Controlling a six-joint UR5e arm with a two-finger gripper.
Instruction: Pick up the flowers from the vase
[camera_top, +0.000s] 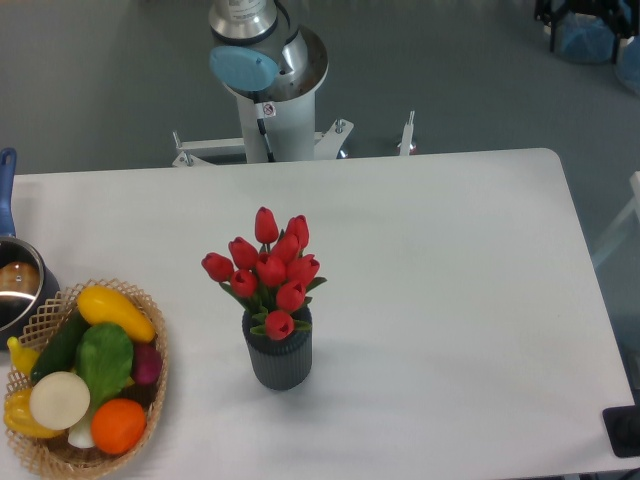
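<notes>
The flowers (267, 268) stand in the vase (278, 358), which is upright on the white table (450, 300), a little left of the middle and nearer to the front edge. The flowers are red closed tulip buds with green leaves, and they rise out of the round mouth of the vase and lean slightly to the left and back. The vase is dark grey with ribbed sides. At the far side of the table only the base of the robot arm (268, 70) is seen, a light column with a blue cap; the gripper is out of the picture, so its state is not visible. In the front left corner there is a wicker basket (150, 405) with vegetables and fruit, well apart from the vase. Behind the basket, at the left edge, a metal pot (16, 290) with a blue handle is partly visible.
</notes>
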